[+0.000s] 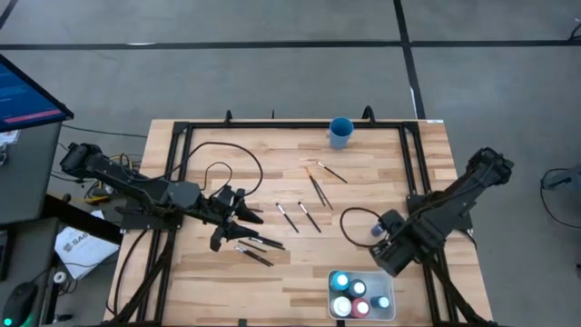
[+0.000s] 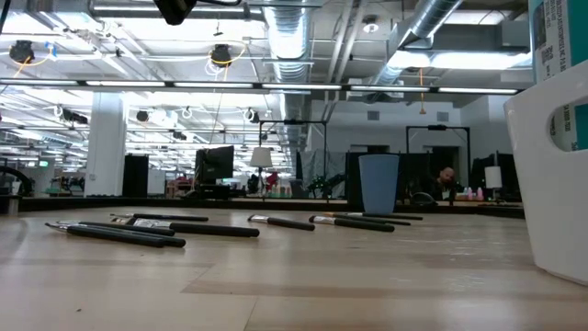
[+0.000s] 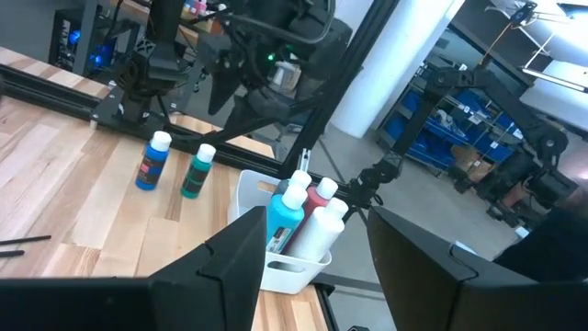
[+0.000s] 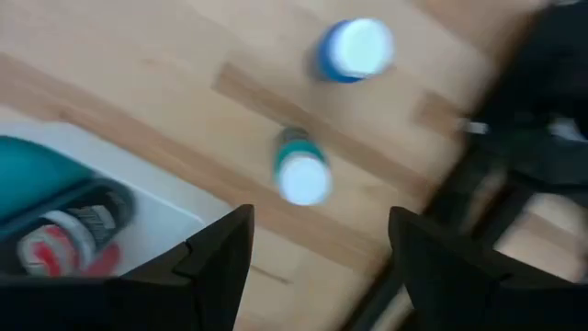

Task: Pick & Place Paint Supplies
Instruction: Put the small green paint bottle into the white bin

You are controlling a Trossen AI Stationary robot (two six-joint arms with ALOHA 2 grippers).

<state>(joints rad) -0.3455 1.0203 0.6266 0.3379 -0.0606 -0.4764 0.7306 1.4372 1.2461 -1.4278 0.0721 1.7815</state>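
Paint bottles were what my right claw (image 4: pixel 312 248) hovered over: fingers spread wide, nothing between them, hanging above the wood near the table's right side. Risk first. The teal bottle (image 4: pixel 299 171) stood almost under my open jaws but a bit forward of them, not centred, so closing from there could have clipped its cap and tipped it. A tipped bottle would likely have rolled toward the frame rail close by. The blue bottle (image 4: pixel 354 49) stood near the teal one, so a wide approach might have knocked it too. The white tray (image 4: pixel 110 175) sat just beside my fingers, already holding bottles, one of them red (image 4: pixel 64 244); a low swing over its wall could have caught the rim and shoved the lot.

Outward from the claw: both loose bottles stood upright on bare wood, apart from each other, just outside the tray. From above the tray (image 1: pixel 388 312) lay at the front edge, right of centre, with several capped bottles inside.

My left claw (image 1: pixel 238 211) waited over the table's left half, fingers part open, and I could not see anything gripped in it. Dark paintbrushes (image 1: pixel 257 243) lay on the wood right by it, more paintbrushes (image 1: pixel 310 216) were scattered mid-table, and a few lay further back toward the blue cup (image 1: pixel 340 133), which stood well apart at the back edge. Brushes that thin could slip from a grip.
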